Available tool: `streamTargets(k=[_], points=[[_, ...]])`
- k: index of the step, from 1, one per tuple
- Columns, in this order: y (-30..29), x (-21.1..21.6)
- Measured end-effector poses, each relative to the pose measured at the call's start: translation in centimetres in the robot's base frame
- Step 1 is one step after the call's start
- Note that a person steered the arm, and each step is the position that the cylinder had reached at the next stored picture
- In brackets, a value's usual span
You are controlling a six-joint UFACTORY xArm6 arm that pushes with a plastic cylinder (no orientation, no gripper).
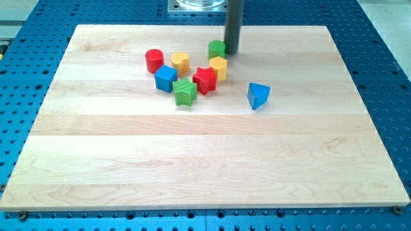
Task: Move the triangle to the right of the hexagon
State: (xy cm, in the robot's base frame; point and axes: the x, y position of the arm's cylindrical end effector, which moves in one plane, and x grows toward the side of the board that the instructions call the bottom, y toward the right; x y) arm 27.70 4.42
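The blue triangle block (258,95) lies alone on the wooden board, toward the view's right of the cluster. A yellow hexagon (218,67) sits at the cluster's right side, up and left of the triangle. A second yellow block (180,62), shape unclear, sits further left. My tip (231,52) is at the view's top, touching the right side of a green cylinder (217,47), just above the yellow hexagon and well above and left of the triangle.
A red cylinder (153,60), blue cube (165,78), green star (185,92) and red star (205,80) crowd the cluster. The wooden board (192,167) lies on a blue perforated table (385,77).
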Motion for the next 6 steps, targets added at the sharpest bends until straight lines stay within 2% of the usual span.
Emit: streamTargets(k=[2, 3, 4, 5, 6], points=[[-0.2, 0.0], [3.6, 0.8], [8.8, 7.8], [8.8, 17.0], [8.8, 17.2]])
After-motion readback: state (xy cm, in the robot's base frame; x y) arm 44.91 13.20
